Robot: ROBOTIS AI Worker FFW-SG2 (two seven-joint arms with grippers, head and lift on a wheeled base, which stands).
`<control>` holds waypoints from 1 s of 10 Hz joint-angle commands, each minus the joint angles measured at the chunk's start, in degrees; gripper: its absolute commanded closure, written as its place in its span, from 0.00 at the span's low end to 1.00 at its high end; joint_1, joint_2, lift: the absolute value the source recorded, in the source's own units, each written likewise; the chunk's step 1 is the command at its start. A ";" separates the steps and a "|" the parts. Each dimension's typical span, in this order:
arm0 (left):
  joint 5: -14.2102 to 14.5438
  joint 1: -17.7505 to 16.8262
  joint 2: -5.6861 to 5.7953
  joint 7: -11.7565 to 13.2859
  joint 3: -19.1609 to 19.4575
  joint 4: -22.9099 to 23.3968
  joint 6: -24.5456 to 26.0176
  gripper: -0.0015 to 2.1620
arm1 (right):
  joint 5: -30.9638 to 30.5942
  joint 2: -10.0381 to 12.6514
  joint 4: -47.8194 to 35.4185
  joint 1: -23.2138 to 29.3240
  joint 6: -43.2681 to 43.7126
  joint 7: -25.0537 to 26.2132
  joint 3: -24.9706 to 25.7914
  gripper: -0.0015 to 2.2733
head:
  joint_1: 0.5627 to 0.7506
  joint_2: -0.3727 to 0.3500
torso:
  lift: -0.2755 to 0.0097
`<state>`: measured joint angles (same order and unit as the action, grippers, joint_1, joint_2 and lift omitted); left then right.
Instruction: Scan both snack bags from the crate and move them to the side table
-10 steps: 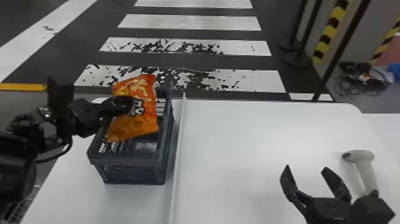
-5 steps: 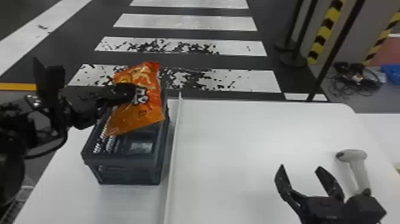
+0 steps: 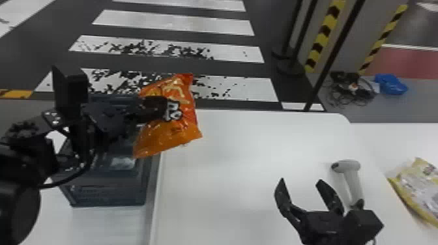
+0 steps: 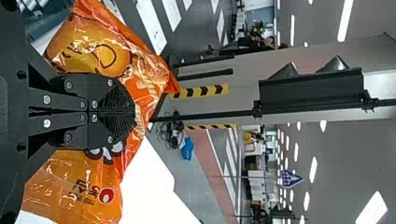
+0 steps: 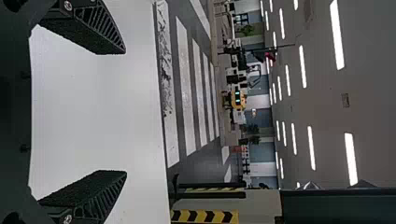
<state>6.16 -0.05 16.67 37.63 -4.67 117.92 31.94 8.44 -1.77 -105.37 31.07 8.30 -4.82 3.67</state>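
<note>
Left hand [image 3: 160,109] is gripping orange snack bag [image 3: 169,138] near the crate [image 3: 107,194]; right hand [image 3: 301,181] is hovering open above counter [image 3: 241,146].

Lettering [image 3: 173,111] on orange snack bag [image 3: 166,138], blue sign [image 4: 291,178] beyond; wording unclear

OK so you're dealing with two snack bags here: one orange bag [image 3: 169,136] is hanging up by the crate [image 3: 107,195], and one yellow bag [image 3: 420,189] is lying well to the right of it. You're working with just the one crate, btw. You're also getting one scanner [image 3: 346,166], which is sitting right of the crate too. Gripper-wise you're running two: the left gripper [image 3: 163,109] is hovering over the crate, and the right gripper [image 3: 301,182] is waiting off to its right.
</note>
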 commanded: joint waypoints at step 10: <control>-11.79 -1.09 -10.43 -9.42 -26.09 -11.49 0.55 0.99 | 3.16 0.71 -1.94 0.83 -0.18 0.07 6.62 0.03 | 0.70 0.03 | 0.62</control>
<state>-5.24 -1.25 6.66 28.24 -29.42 107.46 32.63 11.52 -1.01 -107.30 31.89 8.13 -4.74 10.11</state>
